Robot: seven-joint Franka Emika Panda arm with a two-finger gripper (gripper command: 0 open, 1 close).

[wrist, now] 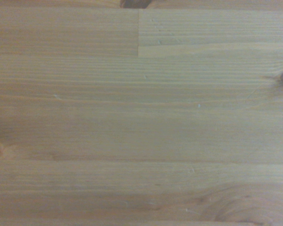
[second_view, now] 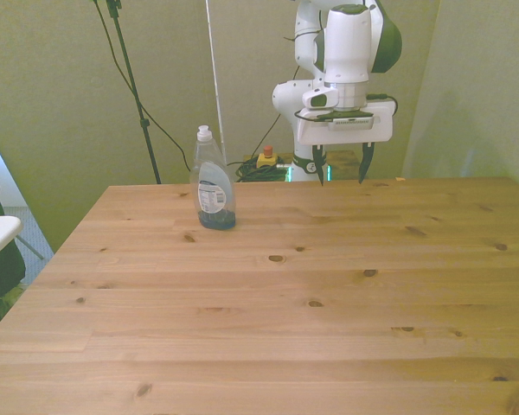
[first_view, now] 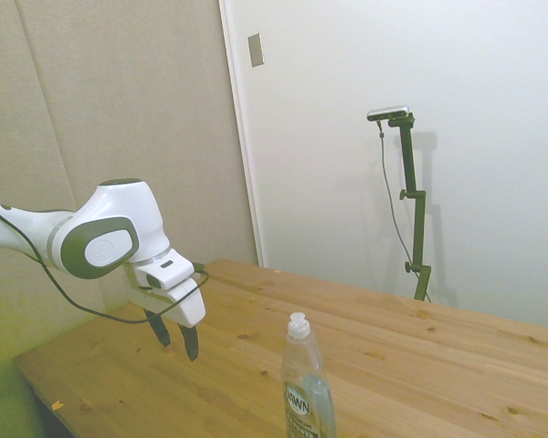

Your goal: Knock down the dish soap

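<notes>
Pincer (second_view: 339, 166) first: from my remote seat I see the white two-finger pincer hanging above the far edge of the pale wooden plank tabletop (second_view: 268, 311), its two dark fingers (second_view: 317, 165) pointing down and spread wide apart, with nothing between them. In the side view the same pincer (first_view: 174, 337) hovers clear of the wood, fingertips not touching the surface.

The slim clear plastic dish soap bottle (second_view: 212, 180), with its white push-pull cap and blue label, stands upright on the tabletop toward the front view's left of the pincer, well apart from it. A small amount of blue liquid sits inside it, at the bottom. I see open wood between pincer and bottle, and nothing standing in that gap.

Behind the tabletop's far edge, a yellow box with a red button (second_view: 266, 158) lies on the robot's wooden stand among dark cables.

The side view shows me the bottle (first_view: 307, 385) close to the camera with the "Dawn" label facing it, cut off at the picture's lower edge; the front view shows the bottle whole, from its back label. The wrist view gives me only bare wood grain (wrist: 141, 113) with a few dark knots, slightly soft in focus; the bottle does not appear there.
</notes>
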